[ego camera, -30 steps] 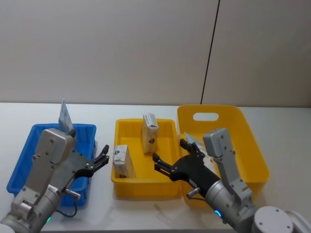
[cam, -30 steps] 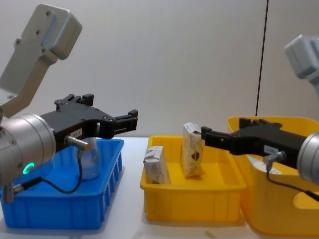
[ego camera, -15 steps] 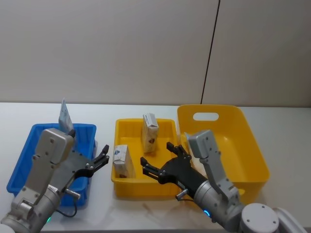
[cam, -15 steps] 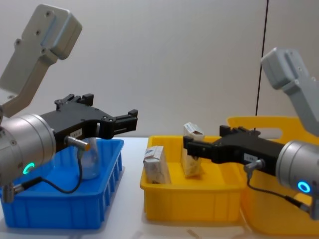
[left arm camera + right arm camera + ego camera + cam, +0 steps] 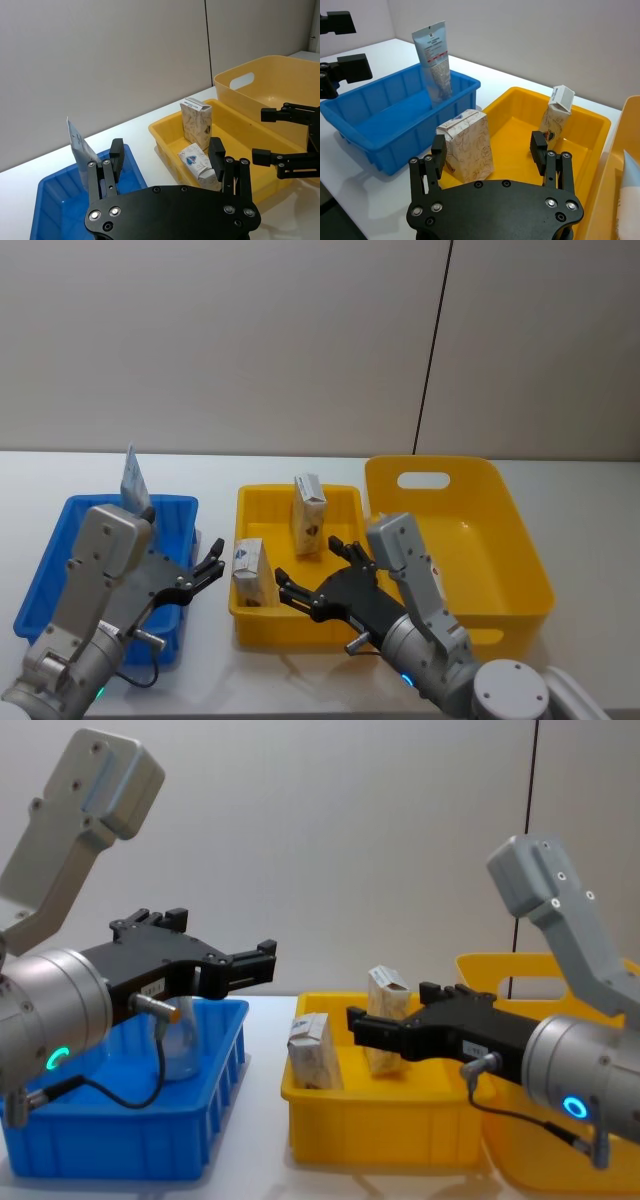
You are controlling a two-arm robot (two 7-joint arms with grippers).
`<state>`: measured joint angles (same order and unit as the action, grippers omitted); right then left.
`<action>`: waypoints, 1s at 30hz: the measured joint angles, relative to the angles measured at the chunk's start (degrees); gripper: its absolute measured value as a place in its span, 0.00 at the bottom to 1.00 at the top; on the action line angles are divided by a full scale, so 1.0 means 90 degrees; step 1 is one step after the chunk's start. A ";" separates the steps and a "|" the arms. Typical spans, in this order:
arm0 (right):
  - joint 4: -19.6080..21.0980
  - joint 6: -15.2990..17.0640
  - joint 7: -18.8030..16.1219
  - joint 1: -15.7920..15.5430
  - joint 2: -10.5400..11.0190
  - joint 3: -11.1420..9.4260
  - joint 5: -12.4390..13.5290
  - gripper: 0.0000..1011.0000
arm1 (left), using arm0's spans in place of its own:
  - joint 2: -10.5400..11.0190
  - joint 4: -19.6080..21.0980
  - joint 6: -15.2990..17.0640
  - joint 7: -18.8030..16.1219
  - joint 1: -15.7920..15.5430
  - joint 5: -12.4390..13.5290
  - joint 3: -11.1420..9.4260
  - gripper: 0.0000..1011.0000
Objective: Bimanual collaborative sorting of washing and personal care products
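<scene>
Now | right gripper (image 5: 306, 566) apart, shifted left over yellow tray (image 5: 262, 626) | left gripper (image 5: 213, 562) apart, unmoved

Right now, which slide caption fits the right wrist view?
Open right hand above yellow tray, near carton and far carton inside; tube leaning in blue bin.

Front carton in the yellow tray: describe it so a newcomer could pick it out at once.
On the white table, find the shallow yellow tray between the blue bin and the larger yellow bin. Of its two cream cartons, the front carton sits in the left corner nearest the robot, with a blue emblem on top; the other carton stands farther back.
</scene>
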<state>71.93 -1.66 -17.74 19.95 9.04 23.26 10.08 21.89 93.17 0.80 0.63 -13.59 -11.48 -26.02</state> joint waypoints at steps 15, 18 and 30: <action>-0.0145 -0.0202 0.0600 -0.0051 -0.0326 -0.0043 -0.0323 0.99 | 0.0000 0.0000 0.0000 0.0000 0.0000 0.0000 0.0000 0.99; -0.0144 -0.0222 0.0661 -0.0075 -0.0363 -0.0055 -0.0356 0.99 | 0.0000 0.0000 0.0000 0.0000 0.0000 0.0000 0.0000 0.99; 0.0079 -0.0253 0.0888 -0.0314 -0.0516 -0.0104 -0.0446 0.99 | 0.0000 0.0001 0.0000 0.0000 0.0000 0.0000 0.0000 0.99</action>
<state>72.64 -3.94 -9.75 17.12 4.39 22.32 6.07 21.90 93.18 0.80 0.63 -13.59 -11.48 -26.02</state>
